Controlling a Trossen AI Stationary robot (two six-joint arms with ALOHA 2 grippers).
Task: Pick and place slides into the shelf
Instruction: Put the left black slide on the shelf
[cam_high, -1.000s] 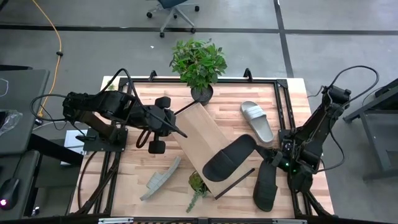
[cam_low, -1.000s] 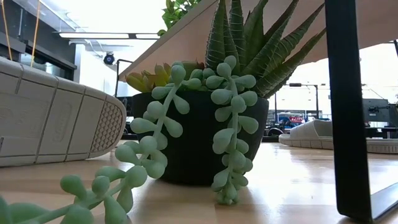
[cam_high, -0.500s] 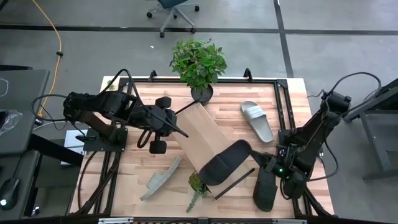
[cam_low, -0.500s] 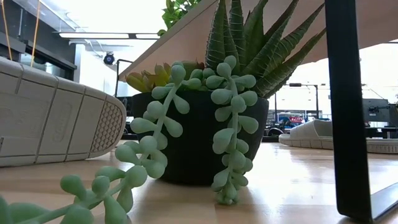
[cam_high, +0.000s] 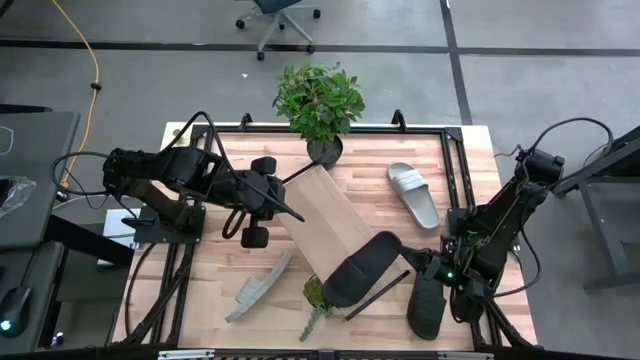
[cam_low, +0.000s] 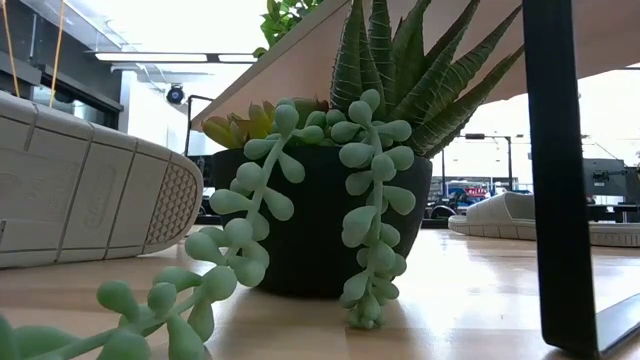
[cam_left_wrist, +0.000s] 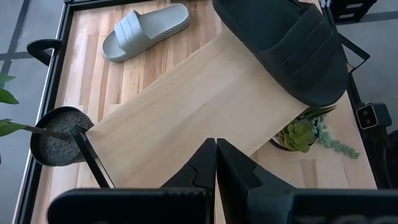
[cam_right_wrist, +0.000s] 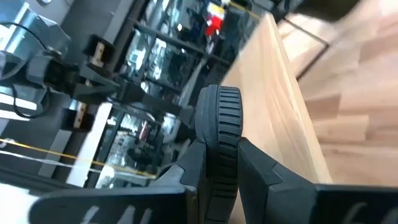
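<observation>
Jaws of the right gripper (cam_high: 418, 262) are closed narrowly on the heel edge of a black slide (cam_high: 362, 269), whose front part lies over the near end of the shelf (cam_high: 318, 222). Jaws of the left gripper (cam_left_wrist: 216, 157) are fully closed and hold nothing; they hover high above the shelf's left long edge. This board lies diagonally on the worktop (cam_high: 230, 270), with its far end beside a pot (cam_high: 324, 150) holding a leafy plant. A second black slide (cam_high: 425, 305) lies on the worktop near the right arm. One grey slide (cam_high: 413, 193) lies flat behind it, and another grey slide (cam_high: 257, 286) stands on its side at the front, near a small pot of succulents (cam_low: 320, 240).
</observation>
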